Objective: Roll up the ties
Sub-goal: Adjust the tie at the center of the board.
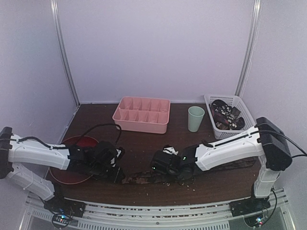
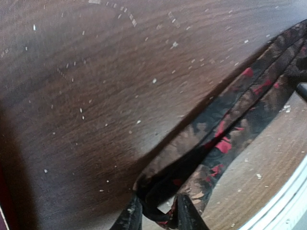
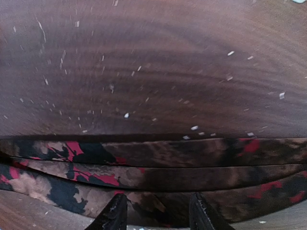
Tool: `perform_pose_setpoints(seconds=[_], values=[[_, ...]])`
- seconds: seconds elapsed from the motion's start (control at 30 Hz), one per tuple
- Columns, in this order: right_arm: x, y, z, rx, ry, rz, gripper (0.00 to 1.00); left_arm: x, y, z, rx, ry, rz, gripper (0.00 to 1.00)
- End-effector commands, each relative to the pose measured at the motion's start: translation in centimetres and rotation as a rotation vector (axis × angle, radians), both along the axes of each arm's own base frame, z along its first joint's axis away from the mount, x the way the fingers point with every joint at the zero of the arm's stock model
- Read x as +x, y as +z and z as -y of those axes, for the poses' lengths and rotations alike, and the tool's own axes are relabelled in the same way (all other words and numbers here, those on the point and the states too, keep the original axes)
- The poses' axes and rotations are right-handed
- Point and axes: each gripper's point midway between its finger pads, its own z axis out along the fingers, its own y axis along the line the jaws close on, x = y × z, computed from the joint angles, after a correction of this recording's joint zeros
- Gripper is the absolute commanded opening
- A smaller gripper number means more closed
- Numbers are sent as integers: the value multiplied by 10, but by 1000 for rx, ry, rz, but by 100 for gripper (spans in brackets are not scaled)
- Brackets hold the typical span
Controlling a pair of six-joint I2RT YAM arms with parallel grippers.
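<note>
**Workspace from above and from both wrists, read left to right.** One dark wooden surface [image 1: 144,146] carried everything. At far left, one red plate [image 1: 64,175] lay partly beneath the left arm [image 1: 38,154]. The left claw [image 2: 158,218] was low over the surface, just right of the plate. Its two fingers [image 2: 128,216] stood narrow, with the folded end of one tie [image 2: 225,139] pinched between them.

This tie was dark with brown mottling and red flecks. It lay stretched along the near part of the surface, from the left claw rightward, passing under the right arm [image 1: 230,148]. Its far end lay near the right arm's base.

The right claw [image 3: 158,215] hovered over the middle of the tie. Its two fingers [image 3: 115,213] stood apart and closed on nothing, and the fabric ran crosswise beneath them. Many pale specks [image 3: 194,128] dotted the wood around the tie.

Along the far edge stood three containers, well apart from the claws:
- One pink tray [image 1: 139,127] was at centre, divided into two rows of compartments.
- One pale green cup [image 1: 195,119] stood upright just right of the tray.
- One white basket [image 1: 225,133] sat in the right corner and held further dark ties [image 1: 225,114] in a heap. Their number could not be told.
</note>
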Motion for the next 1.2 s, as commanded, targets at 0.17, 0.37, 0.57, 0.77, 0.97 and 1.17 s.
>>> perform_pose_setpoints(seconds=[0.17, 0.37, 0.57, 0.77, 0.97, 1.17], values=[[-5, -29, 16, -111, -9, -24, 45, 5, -23, -18, 84, 72, 13, 22], [-5, -44, 24, -154, -19, -29, 35, 3, -32, -20, 108, 69, -2, 20], [0, -28, 22, -126, -19, 6, 14, 7, -20, -16, 75, 73, 21, 20], [9, -6, 16, -107, -8, 66, 3, 6, -24, -21, 103, 73, 21, 20], [15, 8, 15, -109, -12, 103, 0, 8, -23, -20, 102, 81, 26, 20], [23, 15, 16, -120, -3, 137, 0, 8, -28, -23, 127, 84, 23, 20]])
